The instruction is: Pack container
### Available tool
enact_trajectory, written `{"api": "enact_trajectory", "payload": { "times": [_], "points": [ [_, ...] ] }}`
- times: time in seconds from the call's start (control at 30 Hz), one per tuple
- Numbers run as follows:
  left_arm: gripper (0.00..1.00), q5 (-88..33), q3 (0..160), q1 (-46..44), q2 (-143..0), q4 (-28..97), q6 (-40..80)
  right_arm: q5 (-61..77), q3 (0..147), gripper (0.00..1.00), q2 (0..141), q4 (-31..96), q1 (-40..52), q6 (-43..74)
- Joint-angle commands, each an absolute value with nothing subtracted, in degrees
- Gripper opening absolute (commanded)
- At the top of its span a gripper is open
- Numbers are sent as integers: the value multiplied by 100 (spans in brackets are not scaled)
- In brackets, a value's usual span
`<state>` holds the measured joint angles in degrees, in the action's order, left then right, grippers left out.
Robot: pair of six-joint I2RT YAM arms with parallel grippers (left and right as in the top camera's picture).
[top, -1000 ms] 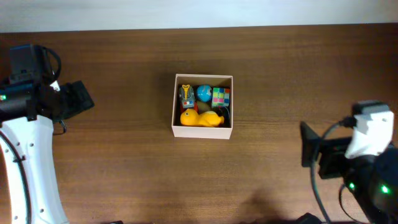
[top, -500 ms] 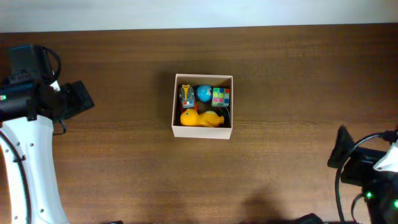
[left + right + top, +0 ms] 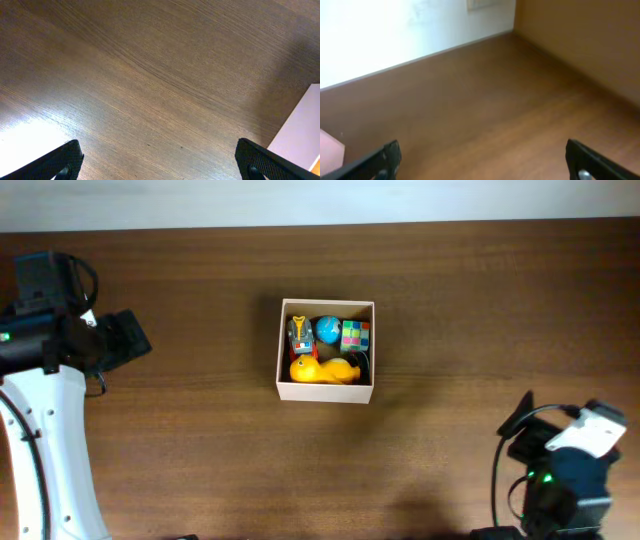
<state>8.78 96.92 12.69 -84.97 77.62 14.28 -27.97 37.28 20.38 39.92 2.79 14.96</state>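
The container (image 3: 325,391), a square white-walled box, stands mid-table and holds a yellow duck (image 3: 322,370), a blue ball (image 3: 328,329), a multicoloured cube (image 3: 355,335) and a small orange toy (image 3: 300,335). Its white wall shows at the right edge of the left wrist view (image 3: 300,135) and as a pinkish corner in the right wrist view (image 3: 330,150). My left gripper (image 3: 128,338) is open and empty at the far left (image 3: 160,160). My right gripper (image 3: 520,430) is open and empty at the lower right (image 3: 482,160).
The brown wooden table (image 3: 200,440) runs to a white wall along the back edge (image 3: 320,200). The left arm's white link (image 3: 50,450) takes up the lower left corner. The right arm's gripper and wrist are at the lower right.
The right arm has drawn back down toward the lower right corner, away from the container. The left arm and the container's contents have not moved.
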Motion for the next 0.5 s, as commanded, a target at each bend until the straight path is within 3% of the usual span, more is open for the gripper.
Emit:
{"api": "enact_trajectory", "payload": {
  "times": [0.0,0.47],
  "points": [
    [99,858,9738,1293,-8479,7769,1337,-2519,3079,99,1500,3804,215,1531],
    [99,858,9738,1291,-8479,7767,1337,-2438,1564,99,49,3787,215,1531]
  ]
}}
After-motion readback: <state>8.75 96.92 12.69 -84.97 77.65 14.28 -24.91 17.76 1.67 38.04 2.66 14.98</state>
